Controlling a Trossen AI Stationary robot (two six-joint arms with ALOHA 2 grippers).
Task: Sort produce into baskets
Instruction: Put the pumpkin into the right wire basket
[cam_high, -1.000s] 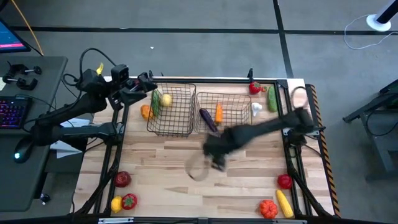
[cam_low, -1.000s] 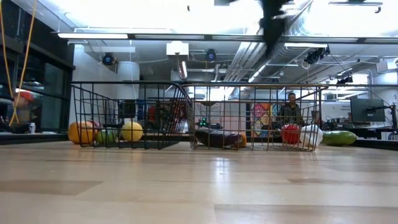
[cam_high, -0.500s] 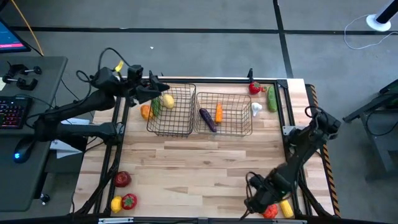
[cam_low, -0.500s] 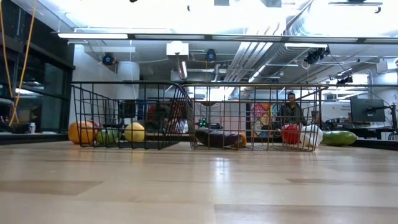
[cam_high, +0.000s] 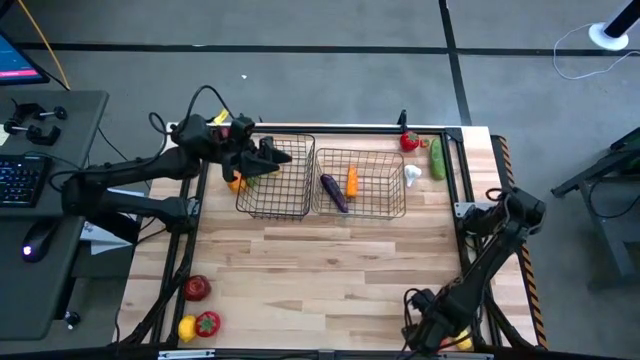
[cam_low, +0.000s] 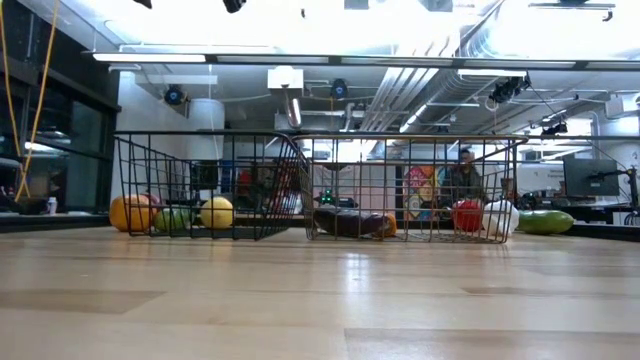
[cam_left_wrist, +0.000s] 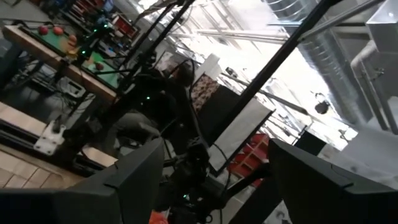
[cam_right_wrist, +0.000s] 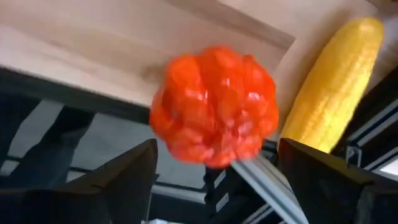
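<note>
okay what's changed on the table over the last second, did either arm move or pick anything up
The right gripper swung from mid-table down to the near right corner, its open jaws now above the orange-red produce piece beside the corn, not yet closed. The left gripper reached further over the narrower basket, jaws open, and now hides the yellow fruit from above. Baskets and other produce stayed put.

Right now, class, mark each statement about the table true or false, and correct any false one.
1. The right gripper is open in front of a red-orange bumpy toy. True.
2. Yellow corn lies beside that toy. True.
3. The wider basket is empty. False: it holds a purple piece and an orange piece.
4. The left gripper is over the table's near edge. False: it is at the narrower basket, at the far side.
5. A green vegetable lies inside a basket. False: it lies on the table.
</note>
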